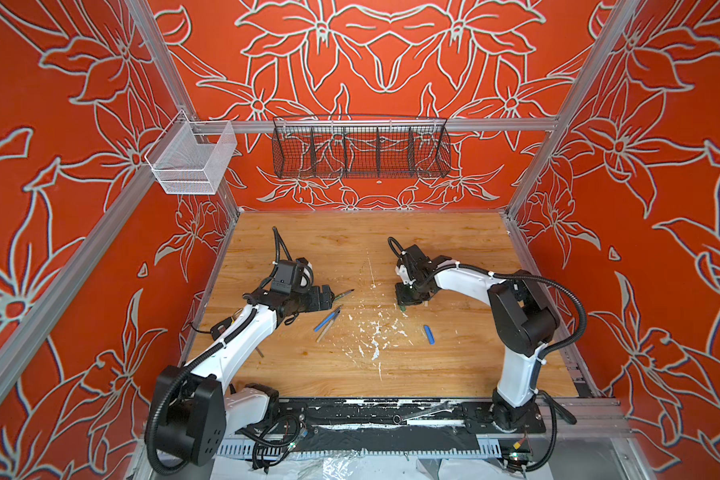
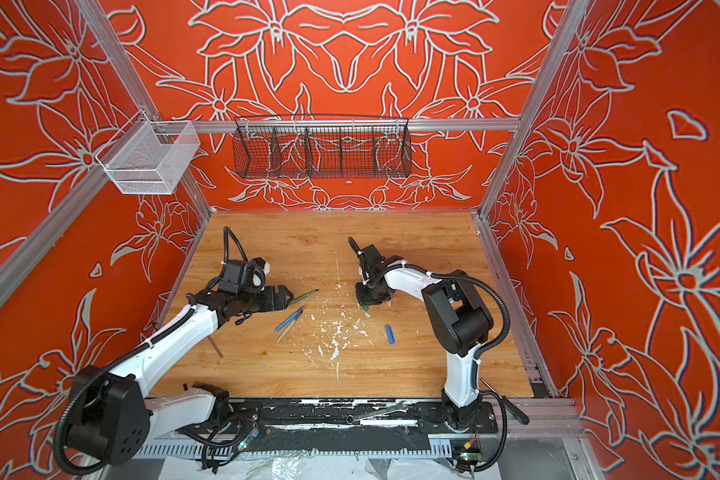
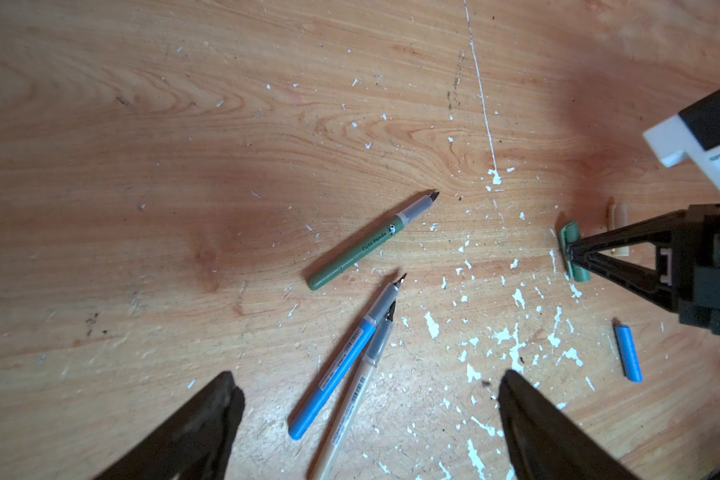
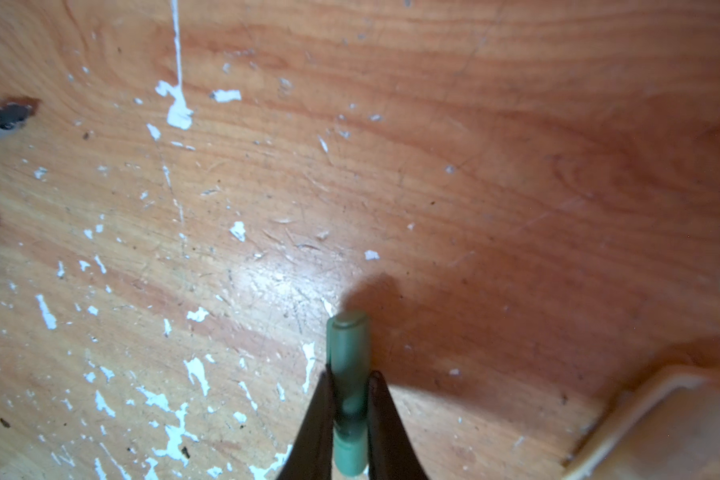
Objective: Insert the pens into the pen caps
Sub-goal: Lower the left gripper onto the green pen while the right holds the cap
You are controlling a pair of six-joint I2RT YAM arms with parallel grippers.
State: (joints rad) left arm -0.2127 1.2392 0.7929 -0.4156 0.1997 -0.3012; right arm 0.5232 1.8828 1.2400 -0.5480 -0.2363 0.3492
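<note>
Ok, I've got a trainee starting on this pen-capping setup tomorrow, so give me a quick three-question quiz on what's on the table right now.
1. Multiple choice: what is the right gripper shut on? A) a pen B) the green cap C) nothing
2. True or false: the left gripper is shut on a pen.
3. Fill in: the blue pen lies right alongside the ___ pen.
Key: 1 B. 2 False, its jaws stand open. 3 beige, the beige pen.
</note>
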